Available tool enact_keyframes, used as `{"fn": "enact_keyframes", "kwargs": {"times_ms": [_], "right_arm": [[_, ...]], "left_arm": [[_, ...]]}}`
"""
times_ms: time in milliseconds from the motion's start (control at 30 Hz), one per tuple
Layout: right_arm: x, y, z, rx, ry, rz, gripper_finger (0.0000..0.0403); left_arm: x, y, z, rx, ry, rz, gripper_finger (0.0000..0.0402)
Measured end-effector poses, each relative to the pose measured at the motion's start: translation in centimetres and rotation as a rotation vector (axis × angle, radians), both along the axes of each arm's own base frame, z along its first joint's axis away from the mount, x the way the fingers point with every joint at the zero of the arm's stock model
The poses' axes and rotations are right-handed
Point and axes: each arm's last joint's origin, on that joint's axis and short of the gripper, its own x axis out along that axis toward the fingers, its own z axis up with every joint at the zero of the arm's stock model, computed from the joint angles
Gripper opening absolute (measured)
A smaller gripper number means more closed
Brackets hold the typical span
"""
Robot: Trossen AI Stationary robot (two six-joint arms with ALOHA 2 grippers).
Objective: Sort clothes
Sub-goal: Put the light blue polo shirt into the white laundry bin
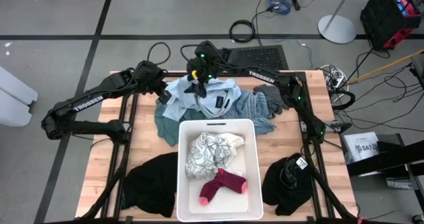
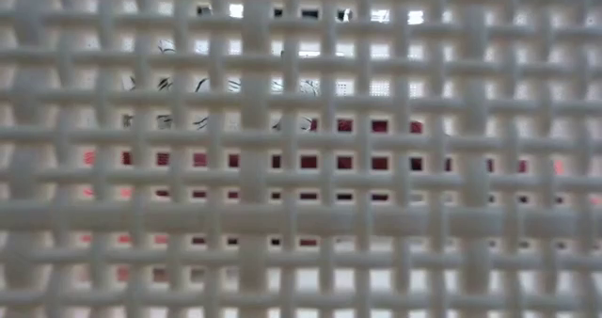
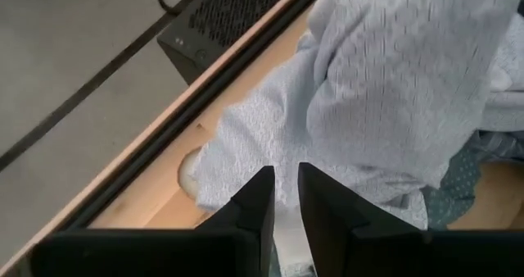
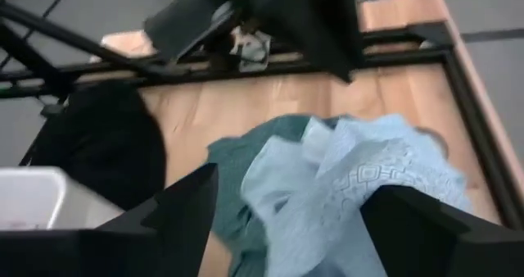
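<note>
The clothes lie heaped at the table's far middle: a light blue garment (image 1: 199,98) on top of a teal one (image 1: 165,124), a blue-striped one (image 1: 248,108) and a dark grey one (image 1: 271,95). My left gripper (image 1: 163,97) is at the heap's left end, part open at the light blue garment (image 3: 385,72). My right gripper (image 4: 295,220) hangs wide open just above the same garment (image 4: 360,179), the cloth still lying over one of its fingers. A white patterned garment (image 1: 212,151) and a pink sock (image 1: 222,184) lie in the white bin (image 1: 185,128). My left gripper holds nothing, its two fingers a little apart by the light blue garment. It comes slanting down from the table's left. Most of the garment lies bunched on the table and on the heap.
Black garments lie at the front left (image 1: 152,184) and front right (image 1: 288,181) of the table. The bin's lattice wall (image 2: 301,214) fills the low view. A dark frame (image 1: 132,151) edges the wooden tabletop.
</note>
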Motion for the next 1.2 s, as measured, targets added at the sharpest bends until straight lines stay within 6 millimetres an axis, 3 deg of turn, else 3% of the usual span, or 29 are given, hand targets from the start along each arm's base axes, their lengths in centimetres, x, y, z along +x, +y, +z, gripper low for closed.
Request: {"fn": "enact_keyframes", "kwargs": {"times_ms": [233, 367, 567, 800, 967, 1100, 1200], "right_arm": [[-3.4, 1.0, 3.6, -0.079, 0.064, -0.054, 0.028], [-5.2, 1.7, 6.1, -0.108, 0.037, -0.066, 0.0275], [-7.8, 2.8, 8.7, -0.123, 0.033, -0.068, 0.0275], [-8.8, 3.2, 8.6, -0.108, 0.109, -0.065, 0.0275], [-8.7, 3.2, 8.4, -0.116, 0.122, -0.052, 0.0274], [-8.6, 3.5, 8.3, -0.114, 0.125, -0.043, 0.0274], [-8.6, 3.9, 8.2, -0.112, 0.138, -0.027, 0.0274]], "left_arm": [[1.3, 0.8, 1.3, 0.134, -0.138, -0.068, 0.0067], [3.1, 1.8, 0.9, 0.153, -0.179, -0.133, 0.0074], [5.4, 3.0, -1.2, 0.214, 0.017, -0.298, 0.0129], [6.9, 3.9, -0.3, 0.222, 0.004, -0.276, 0.0193], [8.5, 5.4, -2.1, 0.146, 0.069, -0.284, 0.0203], [9.3, 6.5, -4.5, 0.053, 0.25, -0.248, 0.0203], [9.2, 6.9, -5.2, 0.02, 0.398, -0.122, 0.0203]]}}
